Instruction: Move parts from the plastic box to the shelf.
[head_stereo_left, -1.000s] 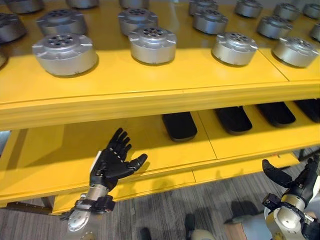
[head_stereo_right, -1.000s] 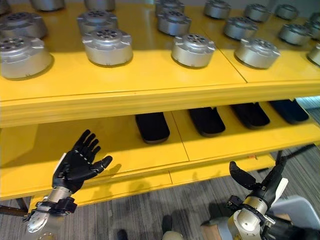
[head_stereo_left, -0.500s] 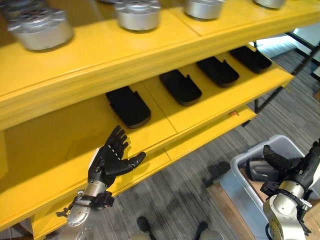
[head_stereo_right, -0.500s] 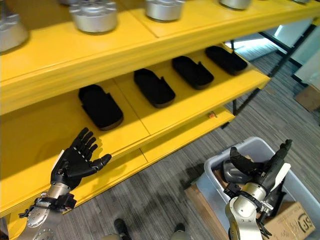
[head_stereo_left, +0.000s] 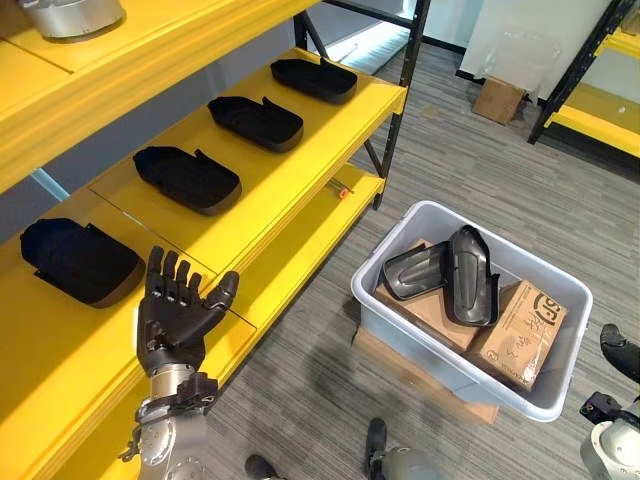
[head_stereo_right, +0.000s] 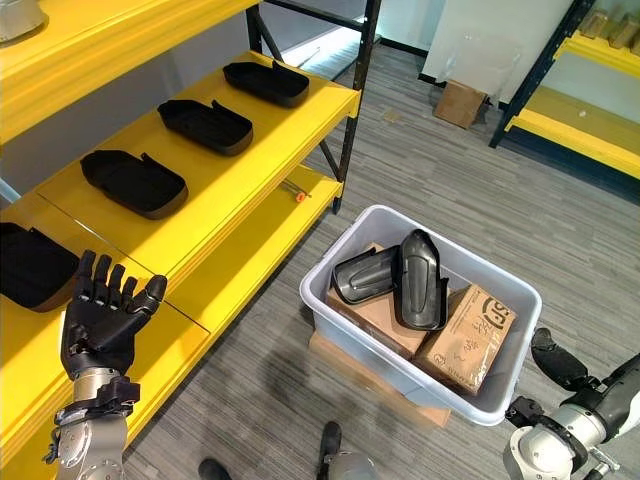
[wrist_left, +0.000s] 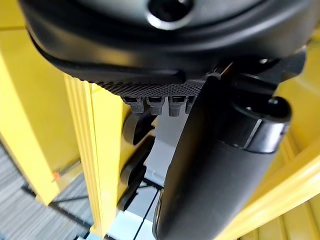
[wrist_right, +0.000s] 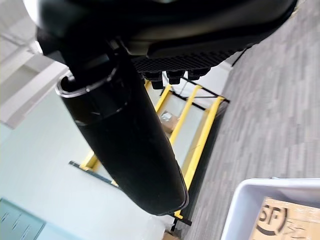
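Parts: two dark moulded shells (head_stereo_left: 448, 272) lying side by side in the grey plastic box (head_stereo_left: 566, 348), on top of brown cardboard cartons (head_stereo_left: 520, 328); box on a brown cardboard carton, just off the shelf's corner. Four more black parts (head_stereo_left: 186, 178) spaced in a row along the yellow shelf's (head_stereo_left: 300, 160) middle level (each well apart from its neighbour). Left hand (head_stereo_left: 174, 318) raised in front of the shelf edge, fingers straight and spread, thumb out, holding nothing. Right hand (head_stereo_right: 556, 360) by the box's near corner, touching nothing; thumb straight in its wrist view, fingers too little seen to tell. Second yellow rack (head_stereo_right: 560, 115) farther back.
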